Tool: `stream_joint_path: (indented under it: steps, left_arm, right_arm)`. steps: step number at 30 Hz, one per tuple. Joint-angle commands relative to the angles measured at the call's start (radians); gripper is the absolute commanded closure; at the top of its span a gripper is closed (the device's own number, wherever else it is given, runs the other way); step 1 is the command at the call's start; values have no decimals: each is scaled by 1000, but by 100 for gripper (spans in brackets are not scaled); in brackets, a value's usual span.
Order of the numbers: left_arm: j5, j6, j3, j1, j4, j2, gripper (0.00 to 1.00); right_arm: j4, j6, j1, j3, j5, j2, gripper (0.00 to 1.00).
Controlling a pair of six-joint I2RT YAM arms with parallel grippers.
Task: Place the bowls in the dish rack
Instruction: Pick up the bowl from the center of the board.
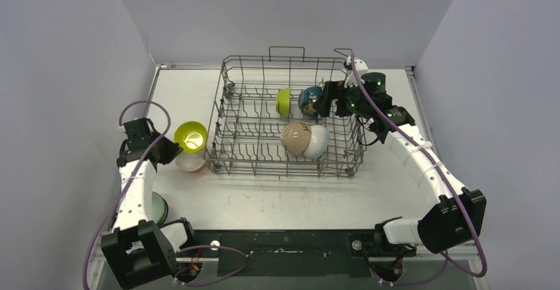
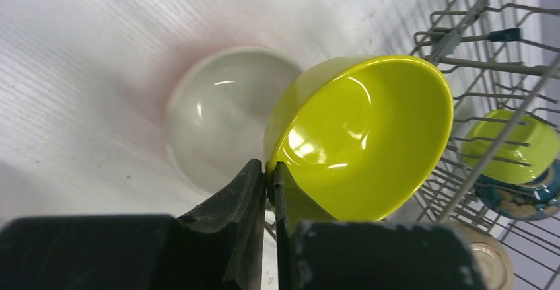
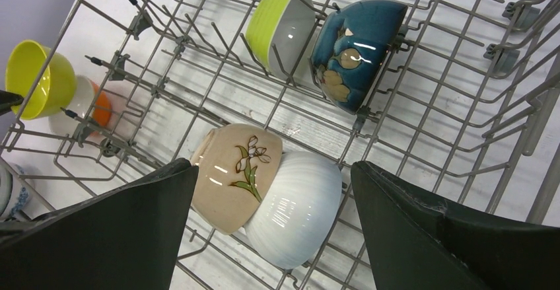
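Note:
My left gripper is shut on the rim of a yellow bowl, which it holds tilted just outside the left wall of the dish rack. Under that bowl a white bowl with some orange on its outside rests on the table. On the rack's tines stand a lime bowl, a dark blue bowl, a beige flowered bowl and a white bowl. My right gripper hangs open over the rack's right half, beside the dark blue bowl, with nothing held.
A pale bowl sits on the table at the near left, partly hidden by my left arm. The rack's handle loops stand up at its far side. Grey walls close the table in on three sides.

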Motion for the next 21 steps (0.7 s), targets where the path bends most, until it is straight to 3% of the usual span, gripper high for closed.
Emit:
stream_joint_path:
  steps: [1,5,11,21]
  left_arm:
    - [131,-25,-17,26,150,-76,100]
    - [237,2,-49,26,228,-111,100]
    - [137,-26,-10,25,209,-176,100]
    - [141,-42,136,9,288,-227,100]
  right_arm:
    - [64,13,7,2,-33,-2,10]
    - [68,18,14,0,-40,6,10]
    - [83,28,37,12,-70,19,10]
    - [111,43,122,41,-97,57,10]
